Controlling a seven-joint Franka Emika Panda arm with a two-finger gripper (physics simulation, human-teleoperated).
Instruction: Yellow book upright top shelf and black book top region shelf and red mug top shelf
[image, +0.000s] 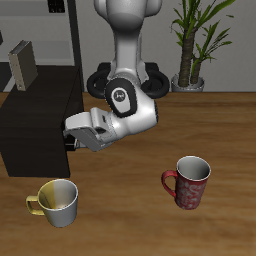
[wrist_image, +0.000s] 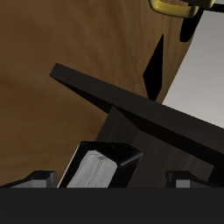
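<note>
The yellow book (image: 21, 64) stood upright on the flat top of the shelf (image: 40, 125), toward its back. It was a small, thick block with a dull grey-tan cover and a paler band along its page edge. The shelf was a large, low, matte black box with square corners.

The black book (wrist_image: 131, 103) appeared in the wrist view as a short, dark block between the fingers of the pincer. A pale grey end (wrist_image: 91, 168) showed between the dark finger parts. The exterior view hid the book behind the arm. The pincer (image: 72, 140) was turned sideways at the shelf's front face, its fingertips against or just beside the black side wall. The fingers were open around the black book.

The red mug (image: 188, 182) stood upright on the worktop (image: 130, 220), well apart from the shelf and nearer the front edge. It was dark red with a speckled pattern, a side handle and a pale grey interior. A cream mug (image: 57, 202) with a yellow handle stood upright near the front of the shelf. The worktop was brown wood with visible grain. A potted plant (image: 196, 40) with long green leaves stood behind the worktop.
</note>
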